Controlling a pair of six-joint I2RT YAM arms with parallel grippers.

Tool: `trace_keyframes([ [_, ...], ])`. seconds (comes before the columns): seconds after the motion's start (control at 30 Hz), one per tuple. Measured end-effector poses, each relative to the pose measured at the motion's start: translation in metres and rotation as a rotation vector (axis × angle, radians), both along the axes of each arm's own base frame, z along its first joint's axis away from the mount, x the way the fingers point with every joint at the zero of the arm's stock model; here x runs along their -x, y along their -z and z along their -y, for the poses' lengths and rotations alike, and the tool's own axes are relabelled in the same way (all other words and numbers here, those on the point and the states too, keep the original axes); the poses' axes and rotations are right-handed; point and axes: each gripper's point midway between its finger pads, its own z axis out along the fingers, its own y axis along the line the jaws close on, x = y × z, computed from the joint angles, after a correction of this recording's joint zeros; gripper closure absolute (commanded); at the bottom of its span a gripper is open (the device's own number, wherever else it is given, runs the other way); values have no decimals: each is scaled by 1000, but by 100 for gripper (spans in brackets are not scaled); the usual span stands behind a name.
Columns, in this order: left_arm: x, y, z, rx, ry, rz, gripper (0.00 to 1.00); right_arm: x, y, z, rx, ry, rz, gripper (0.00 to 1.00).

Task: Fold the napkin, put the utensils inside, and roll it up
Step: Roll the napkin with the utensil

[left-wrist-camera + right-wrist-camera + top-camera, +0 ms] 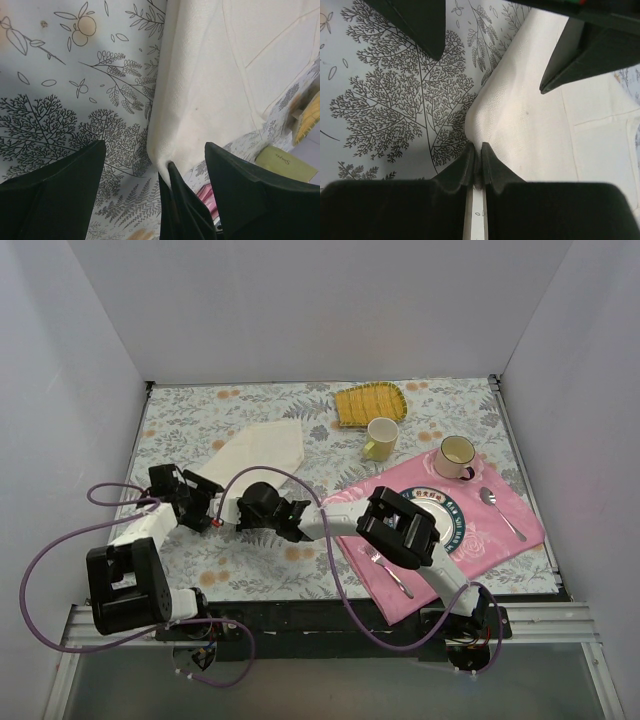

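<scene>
Right claw [477,155], lower centre of frame, pinching shut on napkin [535,125] corner, likely gripping it for fold. Left claw [155,145] hanging wide open, empty, straddling same corner.

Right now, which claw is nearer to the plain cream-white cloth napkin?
Right. The right claw is shut on a corner of the cream-white cloth napkin, pinching the fabric. The left claw is open, its fingers straddling that same corner without visibly touching it.
</scene>
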Motion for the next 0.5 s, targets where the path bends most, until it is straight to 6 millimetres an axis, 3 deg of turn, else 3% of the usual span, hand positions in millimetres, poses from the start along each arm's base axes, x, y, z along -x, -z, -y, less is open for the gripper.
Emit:
trace_keyframes([
  [0.5,-26,6,7,77,10,55,23,-8,0,6,-40,30,-93,99],
])
